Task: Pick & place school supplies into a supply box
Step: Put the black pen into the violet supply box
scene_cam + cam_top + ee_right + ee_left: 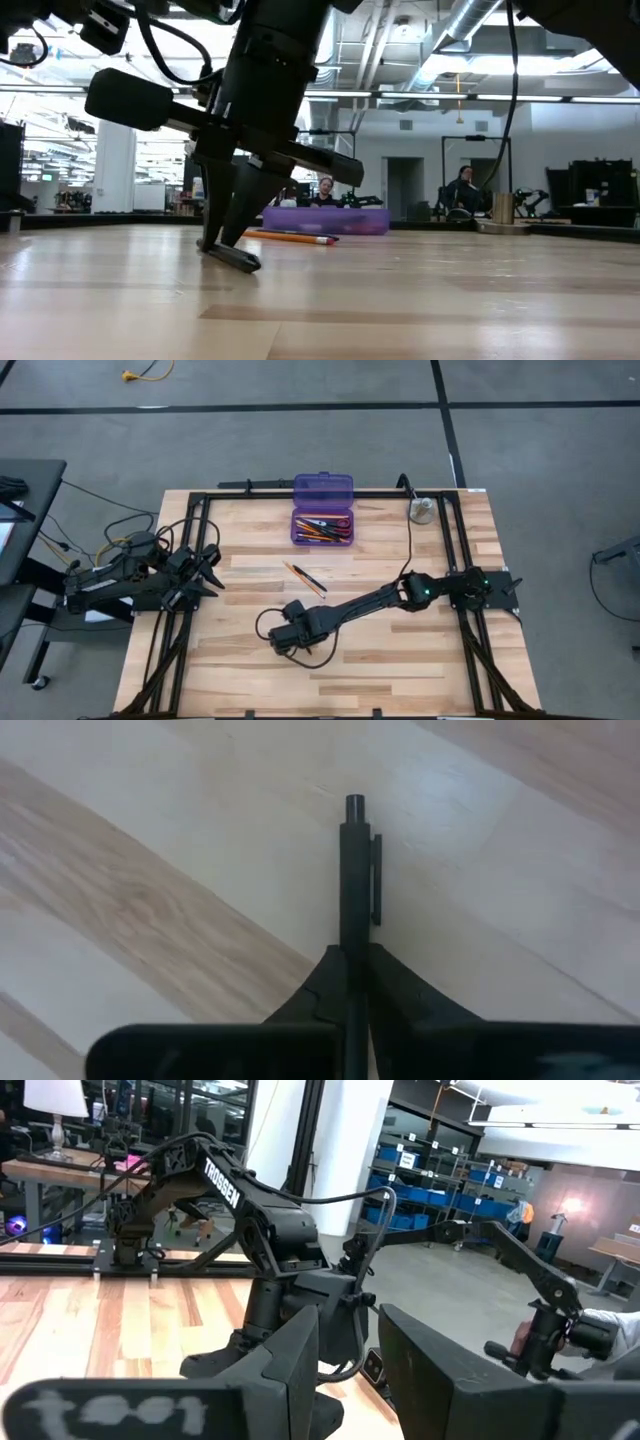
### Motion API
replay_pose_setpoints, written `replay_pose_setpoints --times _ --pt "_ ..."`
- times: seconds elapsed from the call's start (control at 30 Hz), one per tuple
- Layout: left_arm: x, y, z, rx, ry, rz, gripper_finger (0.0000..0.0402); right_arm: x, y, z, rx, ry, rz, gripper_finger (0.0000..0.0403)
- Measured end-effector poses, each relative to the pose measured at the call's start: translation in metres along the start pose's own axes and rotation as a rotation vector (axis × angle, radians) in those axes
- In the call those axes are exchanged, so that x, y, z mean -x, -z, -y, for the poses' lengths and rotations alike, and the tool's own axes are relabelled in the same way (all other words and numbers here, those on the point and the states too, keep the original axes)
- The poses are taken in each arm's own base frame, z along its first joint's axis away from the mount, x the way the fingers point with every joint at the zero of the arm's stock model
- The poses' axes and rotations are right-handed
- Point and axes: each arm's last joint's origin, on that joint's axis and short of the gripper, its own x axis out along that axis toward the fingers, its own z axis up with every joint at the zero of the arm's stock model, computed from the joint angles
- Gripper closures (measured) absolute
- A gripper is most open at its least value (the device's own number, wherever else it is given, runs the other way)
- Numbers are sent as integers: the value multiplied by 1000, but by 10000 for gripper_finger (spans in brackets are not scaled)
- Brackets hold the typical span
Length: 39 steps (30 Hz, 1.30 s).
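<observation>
Black pen (pixel 357 880), pinched by right end effector (pixel 352 982)

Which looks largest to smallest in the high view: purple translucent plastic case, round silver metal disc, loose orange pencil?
1. Purple translucent plastic case, lid open.
2. Loose orange pencil: longer than the disc, much thinner.
3. Round silver metal disc.

Metal disc (pixel 422 511) at table (pixel 400 650) far corner; yellow cable (pixel 145 372) on floor.
</observation>
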Motion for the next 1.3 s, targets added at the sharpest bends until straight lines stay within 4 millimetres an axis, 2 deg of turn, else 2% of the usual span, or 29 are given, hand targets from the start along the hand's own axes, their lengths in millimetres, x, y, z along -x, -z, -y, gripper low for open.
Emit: replay_pose_setpoints --times 0.27,0.53,0.7,0.83,1.07,1.3 --pt "0 0 0 0 0 0 305 22 -3 13 54 157 -16 401" --pt "0 0 0 -1 1 0 305 39 -18 23 109 206 -23 402" --pt "0 0 0 -1 0 0 305 57 -32 33 159 246 -15 398" --pt "0 0 0 -1 -18 5 305 76 -51 45 193 279 21 398" --pt "0 0 -1 -2 -26 8 305 100 -76 56 276 235 25 401" --pt "0 0 -1 3 -26 4 305 95 -80 44 321 86 17 397"
